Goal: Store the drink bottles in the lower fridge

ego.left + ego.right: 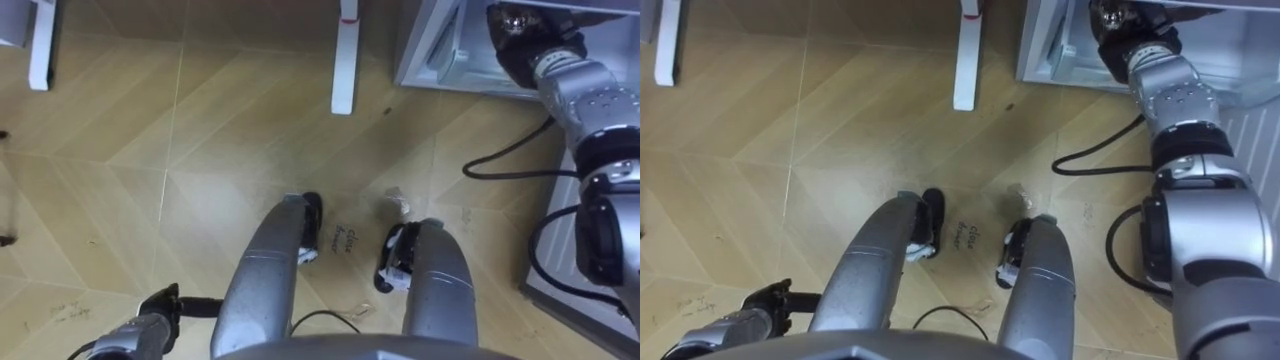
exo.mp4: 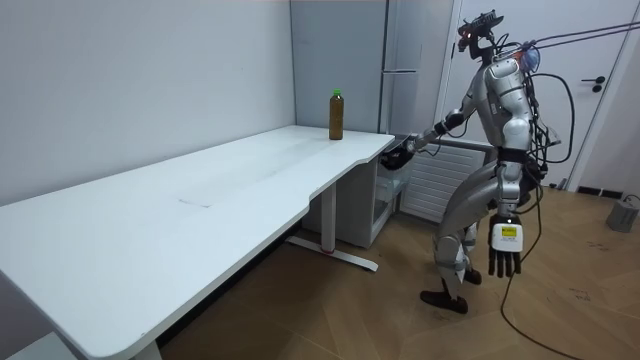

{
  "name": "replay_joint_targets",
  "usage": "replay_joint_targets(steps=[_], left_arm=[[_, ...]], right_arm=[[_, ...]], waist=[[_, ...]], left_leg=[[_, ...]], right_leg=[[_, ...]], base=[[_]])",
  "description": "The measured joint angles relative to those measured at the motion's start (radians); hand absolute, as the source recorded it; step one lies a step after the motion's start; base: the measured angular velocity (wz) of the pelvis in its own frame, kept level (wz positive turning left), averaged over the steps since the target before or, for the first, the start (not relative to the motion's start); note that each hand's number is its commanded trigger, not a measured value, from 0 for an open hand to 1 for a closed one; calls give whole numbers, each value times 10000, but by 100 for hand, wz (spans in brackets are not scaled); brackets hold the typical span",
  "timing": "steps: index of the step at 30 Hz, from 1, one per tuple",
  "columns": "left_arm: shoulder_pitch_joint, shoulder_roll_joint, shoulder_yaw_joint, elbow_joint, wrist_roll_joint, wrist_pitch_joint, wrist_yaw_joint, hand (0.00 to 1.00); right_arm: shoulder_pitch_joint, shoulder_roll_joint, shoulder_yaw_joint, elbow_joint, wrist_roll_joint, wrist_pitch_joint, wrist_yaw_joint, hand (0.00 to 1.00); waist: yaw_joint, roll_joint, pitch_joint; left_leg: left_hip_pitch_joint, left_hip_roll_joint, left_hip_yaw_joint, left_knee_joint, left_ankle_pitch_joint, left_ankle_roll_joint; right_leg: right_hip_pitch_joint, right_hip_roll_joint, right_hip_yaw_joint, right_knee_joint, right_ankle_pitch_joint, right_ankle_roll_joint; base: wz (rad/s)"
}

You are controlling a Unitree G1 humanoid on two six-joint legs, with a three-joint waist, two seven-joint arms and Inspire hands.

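Note:
A brown drink bottle with a green cap (image 2: 336,115) stands upright at the far corner of the white table (image 2: 200,200). The lower fridge (image 1: 440,50) is open, its pale inside showing at the upper right of the eye views. My right hand (image 1: 522,30) reaches out to the fridge's opening; its fingers are dark and not readable. In the room view that hand (image 2: 398,157) is just past the table's corner. My left hand (image 2: 503,255) hangs by my side with straight fingers, holding nothing. I stand on the wooden floor facing the fridge.
White table legs (image 1: 345,60) stand on the floor ahead of me, left of the fridge. A tall grey fridge cabinet (image 2: 400,60) rises behind the table. A white slatted panel (image 2: 430,185) stands beside the open fridge.

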Motion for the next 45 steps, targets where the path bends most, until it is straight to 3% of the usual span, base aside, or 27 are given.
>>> replay_joint_targets(steps=[9, 20, 27, 31, 45], left_arm=[[34, -2, -15, 6, -120, -1, -40, 0], [62, 10, -192, 8, -310, -74, -77, 0], [81, 12, -73, 15, -768, -199, -239, 0], [100, 12, -35, 42, -990, -196, -264, 0], [295, 9, 266, 191, -969, -203, -608, 0]], right_arm=[[9, 8, 32, 491, 72, 3, -19, 0], [1002, 30, 264, 884, 540, 56, 799, 0], [1622, 28, 284, 1042, 513, 257, 1238, 0], [1893, 20, 283, 1295, 574, 707, 1340, 0], [2181, 17, 354, 1716, 648, 972, 1530, 0]], waist=[[64, 3, 0], [286, 3, -1], [183, -1, -1], [174, -16, -5], [56, 15, -54]], left_leg=[[427, -8, 23, -184, 2, -3], [1835, -10, 63, -1335, 24, -18], [2865, -2, 43, -1998, 25, -19], [3436, -7, 50, -2340, 26, -18], [4590, -85, 63, -2932, 95, 84]], right_leg=[[400, 22, 20, -135, -10, 14], [1805, 217, 25, -1417, 146, 213], [2975, 284, -177, -2410, 292, 283], [3611, 322, -233, -2915, 393, 360], [4816, 345, -279, -3504, 544, 493]], base=[[0], [-3], [0], [-2], [0]])
